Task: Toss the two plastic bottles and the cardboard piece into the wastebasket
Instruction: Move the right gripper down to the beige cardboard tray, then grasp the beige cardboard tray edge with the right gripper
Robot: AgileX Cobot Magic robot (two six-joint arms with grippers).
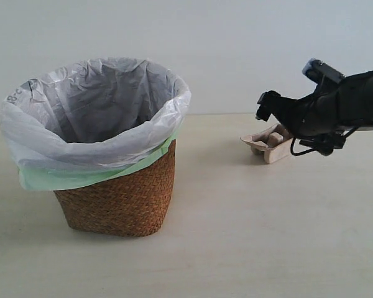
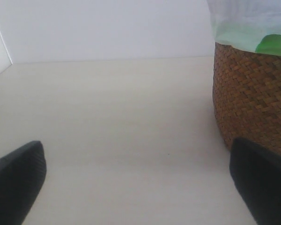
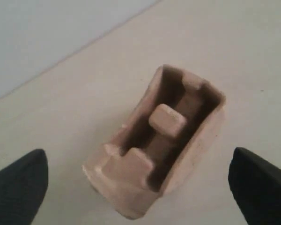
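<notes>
On the pale worktop (image 1: 267, 236), my right claw (image 3: 139, 187) hangs wide above the cardboard piece (image 3: 168, 140). My left claw (image 2: 140, 187) gapes wide near the wastebasket (image 2: 253, 103).

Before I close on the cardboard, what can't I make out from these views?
- Inside of the basket: exterior view, its bag-lined rim hides the floor; bottles in or not, cannot tell.
- Green patch: left wrist view, blurred behind the bag, cut off by the edge.
- Cardboard piece: exterior view, the right arm covers one end.
- Left pincer: outside the exterior view; only fingertips show.
</notes>
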